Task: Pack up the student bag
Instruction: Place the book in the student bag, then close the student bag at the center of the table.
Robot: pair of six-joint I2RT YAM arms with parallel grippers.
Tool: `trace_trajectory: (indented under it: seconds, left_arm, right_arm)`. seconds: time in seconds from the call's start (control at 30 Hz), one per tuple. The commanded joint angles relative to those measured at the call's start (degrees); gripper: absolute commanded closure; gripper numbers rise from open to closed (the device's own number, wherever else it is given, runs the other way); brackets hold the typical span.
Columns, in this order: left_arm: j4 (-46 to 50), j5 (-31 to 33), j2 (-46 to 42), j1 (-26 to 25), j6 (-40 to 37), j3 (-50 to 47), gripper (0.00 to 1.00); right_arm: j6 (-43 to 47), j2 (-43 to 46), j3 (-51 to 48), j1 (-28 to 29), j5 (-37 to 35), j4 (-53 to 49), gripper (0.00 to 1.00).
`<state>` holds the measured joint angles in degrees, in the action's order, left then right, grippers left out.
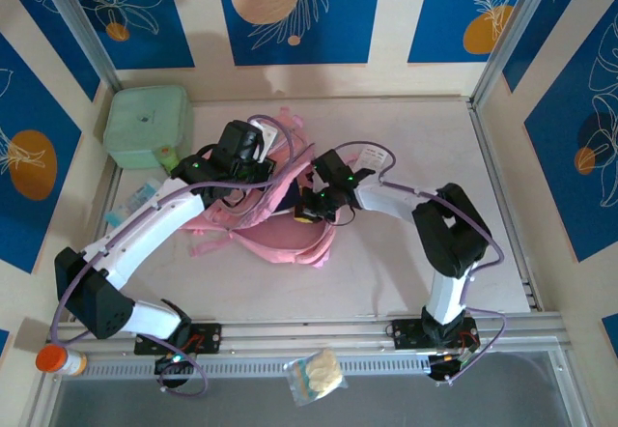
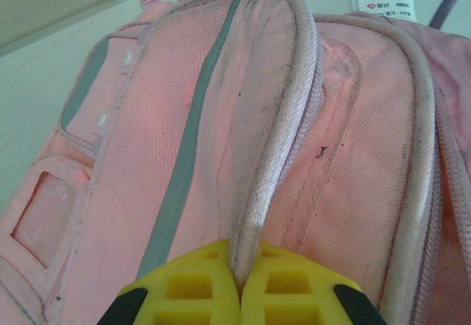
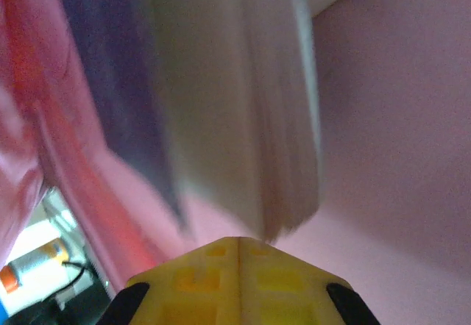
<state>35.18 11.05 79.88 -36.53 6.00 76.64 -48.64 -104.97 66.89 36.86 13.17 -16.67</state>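
Observation:
The student bag (image 1: 290,239) lies in the middle of the table, pink, with its top pulled open toward the back. My left gripper (image 1: 263,168) is at the bag's top rim; in the left wrist view its yellow fingers (image 2: 191,288) are shut on a pale pink piped edge (image 2: 283,119) of the bag (image 2: 147,156). My right gripper (image 1: 311,209) reaches into the opening. In its wrist view the right gripper (image 3: 239,243) is shut with nothing between the fingers, and a blurred book (image 3: 221,82) with a dark cover and white pages hangs just past the tips, inside the pink lining (image 3: 397,119).
A mint-green square case (image 1: 145,126) sits at the back left corner. Small packets (image 1: 143,195) lie by the left wall. An orange-capped bottle (image 1: 58,359) and a clear snack bag (image 1: 314,377) rest near the front rail (image 1: 319,330).

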Motion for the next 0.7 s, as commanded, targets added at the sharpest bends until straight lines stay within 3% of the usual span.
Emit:
trace_trajectory:
  seconds: [0.0,0.17,0.27,0.43,0.53,0.63,0.67]
  left_arm:
    - [-4.93,-3.16,-2.09,0.1,2.41,0.79,1.0]
    - [-5.66,-5.52,-1.97,0.08,4.27,-0.73,1.0]
    - [-6.4,-6.82,-1.24,0.1,5.18,-1.79,1.0]
    - [-9.19,-9.32,0.05,0.06,8.48,-5.09,1.0]
    - [-10.2,-13.27,0.31,0.17,11.04,-6.53,0.89]
    - [-11.05,-16.98,-2.25,0.28,13.04,-8.49,0.67]
    - [-11.24,-17.53,-3.89,0.38,13.74,-9.45,0.65]
  right_arm:
    - [-2.33,-1.89,2.73,-2.42,-5.47,5.43,1.0]
    - [-1.53,-2.39,2.89,-5.02,-3.54,12.61,1.0]
    - [1.92,-1.81,3.71,-4.83,-1.7,8.76,1.0]
    - [2.24,10.25,-7.75,-6.76,-3.35,9.49,0.98]
    - [2.45,16.62,-8.82,-9.46,-6.94,-0.74,0.98]
    - [4.32,22.96,-10.56,-11.72,-10.6,-9.06,0.98]
    - [4.98,25.47,-11.7,-12.39,-11.24,-10.3,0.97]
